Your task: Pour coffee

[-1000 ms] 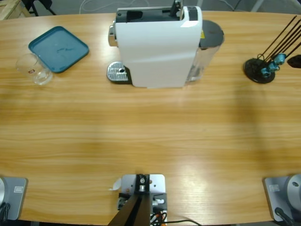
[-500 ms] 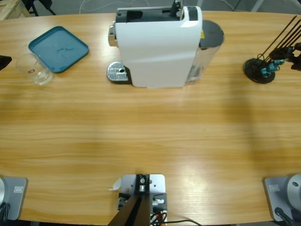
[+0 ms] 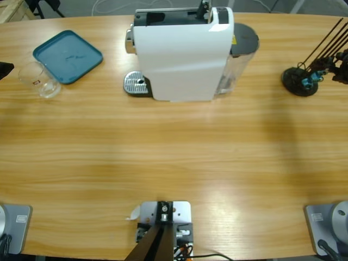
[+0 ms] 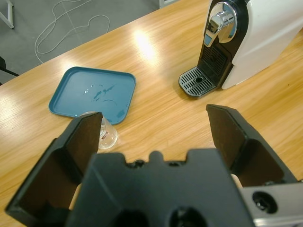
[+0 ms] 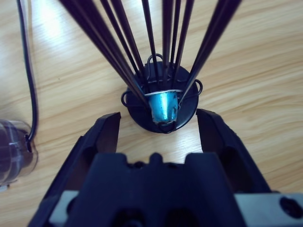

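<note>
2 spread pincers: left (image 4: 154,125) facing tumbler (image 4: 105,133), right (image 5: 158,124) facing blue capsule (image 5: 164,106).

Bright, even overhead light puts glare patches on the wooden table (image 3: 179,157); close foreground parts look soft.

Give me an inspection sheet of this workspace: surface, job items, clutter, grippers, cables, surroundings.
Surface: wooden table, no spills seen.
Job's things: white coffee machine at back centre, its drip grate bare; clear glass beside the teal tray; no coffee seen.
Clutter: black wire capsule rack holding a blue capsule.
Grippers: left gripper open, above the glass; right gripper open, facing the capsule.
Cables: white cable on the floor; black cord on the table.
Surroundings: grey floor.
</note>
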Tool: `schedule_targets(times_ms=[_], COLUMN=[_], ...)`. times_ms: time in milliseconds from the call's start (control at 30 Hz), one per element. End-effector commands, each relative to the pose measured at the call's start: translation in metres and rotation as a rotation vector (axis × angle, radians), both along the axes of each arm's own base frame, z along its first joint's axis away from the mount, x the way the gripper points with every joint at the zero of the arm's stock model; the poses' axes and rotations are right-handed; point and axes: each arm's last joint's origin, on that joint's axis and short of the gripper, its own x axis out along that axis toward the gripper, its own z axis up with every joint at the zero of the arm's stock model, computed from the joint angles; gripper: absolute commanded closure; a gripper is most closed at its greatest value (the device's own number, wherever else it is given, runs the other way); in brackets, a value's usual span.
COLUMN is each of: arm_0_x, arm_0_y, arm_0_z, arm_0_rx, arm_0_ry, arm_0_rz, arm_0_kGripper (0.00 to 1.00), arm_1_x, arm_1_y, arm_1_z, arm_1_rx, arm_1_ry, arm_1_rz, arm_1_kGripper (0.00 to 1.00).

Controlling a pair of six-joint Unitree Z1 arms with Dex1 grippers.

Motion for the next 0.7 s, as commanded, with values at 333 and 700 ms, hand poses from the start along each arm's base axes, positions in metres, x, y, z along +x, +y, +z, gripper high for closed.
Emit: schedule_targets(times_ms=[333, 700], arm_0_x=[0.0022, 0.0016], arm_0_y=[-0.0019, -0.0005], arm_0_z=[-0.0157, -0.0151], arm_0_rx=[0.022, 0.018], arm_0_ry=[0.041, 0.034], arm_0_rz=[-0.002, 0.003], arm_0_kGripper=[0.05, 0.05], arm_1_x=[0.0027, 0.0046], arm_1_y=[-0.0076, -0.0081], arm_1_z=[-0.0196, -0.0237], arm_1_rx=[-0.049, -0.063], arm_1_ry=[0.035, 0.038], arm_1_rz=[-0.044, -0.056], arm_1_kGripper=[0.413, 0.653])
